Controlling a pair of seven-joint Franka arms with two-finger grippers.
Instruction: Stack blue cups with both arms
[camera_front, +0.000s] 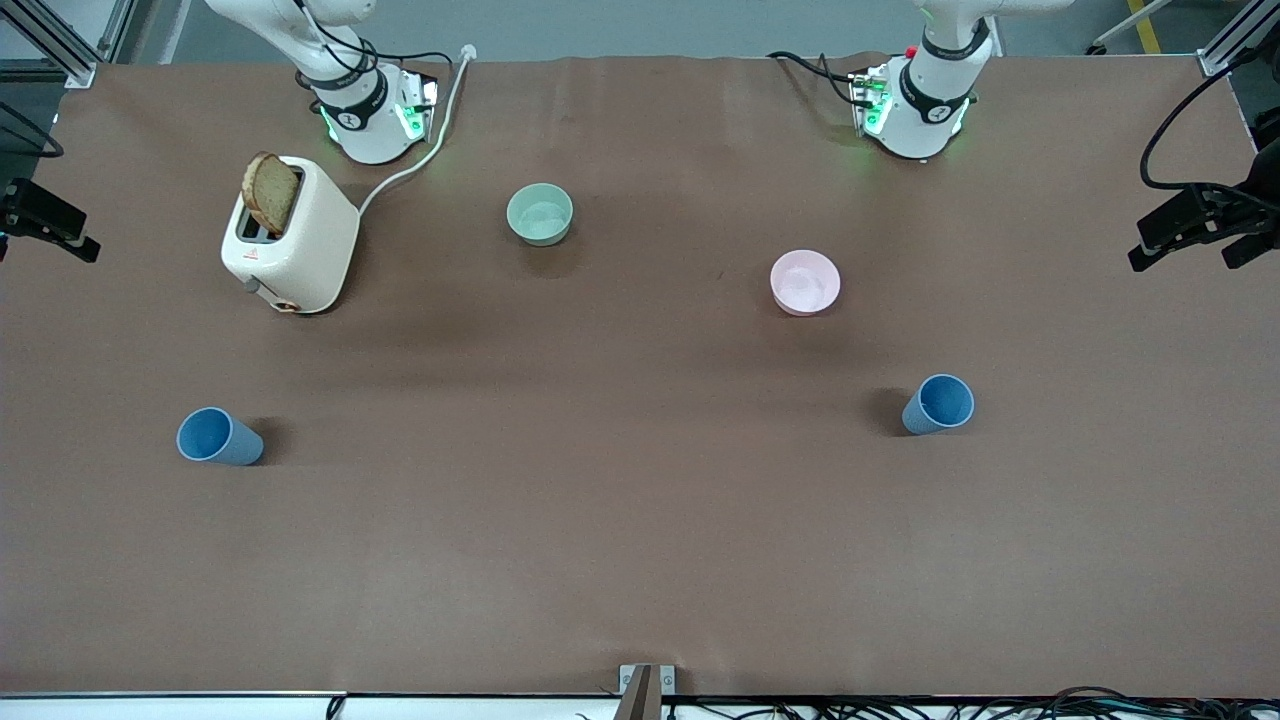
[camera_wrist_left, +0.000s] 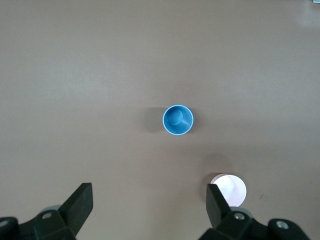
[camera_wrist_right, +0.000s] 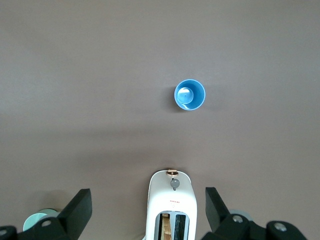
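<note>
Two blue cups stand upright and apart on the brown table. One cup (camera_front: 217, 437) is toward the right arm's end and also shows in the right wrist view (camera_wrist_right: 189, 95). The other cup (camera_front: 939, 404) is toward the left arm's end and also shows in the left wrist view (camera_wrist_left: 177, 120). My left gripper (camera_wrist_left: 148, 205) is open and empty, high over the table near the pink bowl. My right gripper (camera_wrist_right: 146, 205) is open and empty, high over the toaster. Both grippers show in the front view; both arms rise out of its top edge.
A white toaster (camera_front: 295, 245) with a bread slice (camera_front: 270, 192) in a slot stands near the right arm's base, with a white cord. A pale green bowl (camera_front: 540, 214) and a pink bowl (camera_front: 805, 282) sit farther from the front camera than the cups.
</note>
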